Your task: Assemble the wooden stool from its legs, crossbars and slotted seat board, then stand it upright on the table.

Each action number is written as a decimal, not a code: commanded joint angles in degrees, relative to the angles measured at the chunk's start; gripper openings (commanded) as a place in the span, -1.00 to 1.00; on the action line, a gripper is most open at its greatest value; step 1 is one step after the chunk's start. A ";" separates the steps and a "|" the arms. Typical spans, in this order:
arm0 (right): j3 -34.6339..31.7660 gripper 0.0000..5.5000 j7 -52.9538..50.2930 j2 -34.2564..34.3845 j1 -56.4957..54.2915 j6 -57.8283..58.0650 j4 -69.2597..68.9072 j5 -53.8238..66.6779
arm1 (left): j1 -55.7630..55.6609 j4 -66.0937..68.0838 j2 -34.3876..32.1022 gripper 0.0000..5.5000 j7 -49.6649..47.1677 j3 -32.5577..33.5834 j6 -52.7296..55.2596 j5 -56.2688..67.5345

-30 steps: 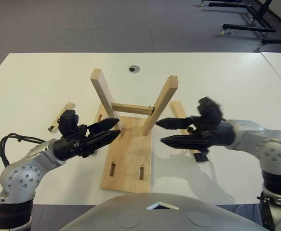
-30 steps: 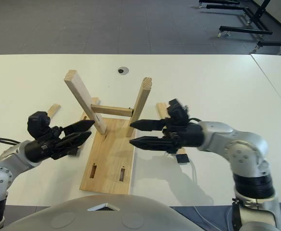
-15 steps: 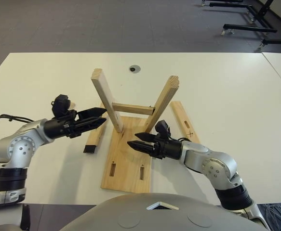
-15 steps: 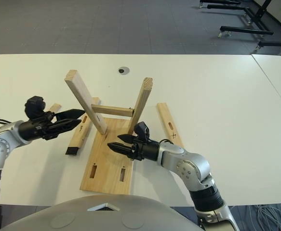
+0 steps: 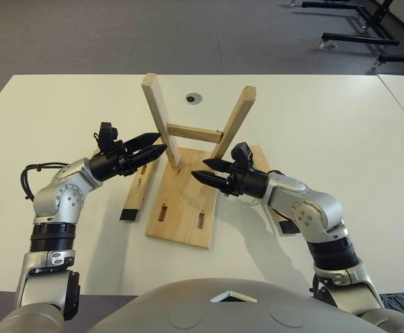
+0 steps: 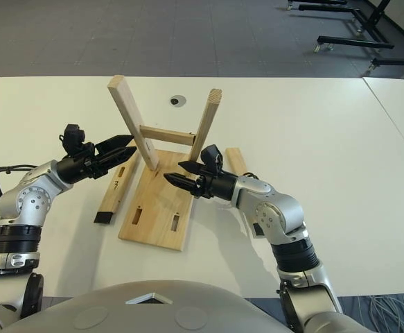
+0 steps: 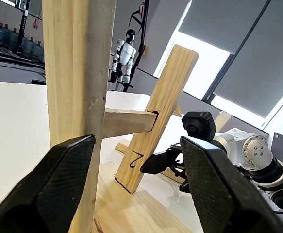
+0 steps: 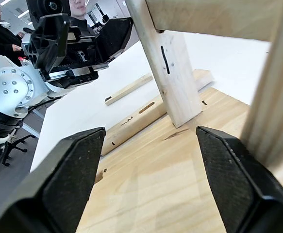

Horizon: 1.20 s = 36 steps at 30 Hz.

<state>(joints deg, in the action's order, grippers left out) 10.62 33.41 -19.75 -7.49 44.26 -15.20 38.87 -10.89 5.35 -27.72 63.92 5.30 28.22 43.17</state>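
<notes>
**Seat board** – pale rectangular wooden seat board (image 5: 182, 223) with narrow slots, lying flat on the white worktop (image 5: 326, 118). Two of its slots show toward the near end.

**Fitted parts** – two pale wooden legs stand at the board's far end and splay apart toward their tops: left leg (image 5: 159, 114) and right leg (image 5: 236, 119). A short wooden crossbar (image 5: 195, 133) joins them above the board.

**Loose parts** – a long wooden leg with a black end (image 5: 134, 195) lies flat just beside the board's left edge. Another wooden piece (image 6: 235, 161) lies flat just beside the right edge, partly hidden by the right arm.

**Left claw** (image 5: 159, 146) – black, fingers spread, gripping nothing. It is above the board's far left corner with its tips just beside the left leg; contact cannot be told.

**Right claw** (image 5: 197, 168) – black, fingers spread, empty. It is over the board's far right part, near the foot of the right leg.

**Fixture** – round grey grommet (image 5: 193, 98) set in the worktop beyond the board's far end.
</notes>
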 commanded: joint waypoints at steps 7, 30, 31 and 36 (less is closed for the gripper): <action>-4.50 0.25 2.24 -0.77 -3.48 -3.51 3.60 -2.79 | 2.18 0.12 0.45 0.17 0.34 3.74 -2.20 -0.26; -24.74 0.25 6.77 -4.04 -0.15 4.95 -5.89 26.90 | 19.16 -12.99 -2.78 0.17 -37.00 13.96 -7.82 -24.55; -24.54 0.25 6.56 -3.98 -0.22 4.88 -5.70 26.95 | 20.74 -11.45 -4.13 0.17 -36.02 15.08 -8.29 -24.97; -22.91 0.25 5.44 -3.22 0.36 4.11 -5.82 25.85 | 21.03 0.92 -6.68 0.17 -33.74 12.54 -11.01 -29.59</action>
<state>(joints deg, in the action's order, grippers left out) -12.88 39.75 -23.44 -7.57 48.91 -20.41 65.33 11.33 1.73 -33.24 29.79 20.83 18.52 16.76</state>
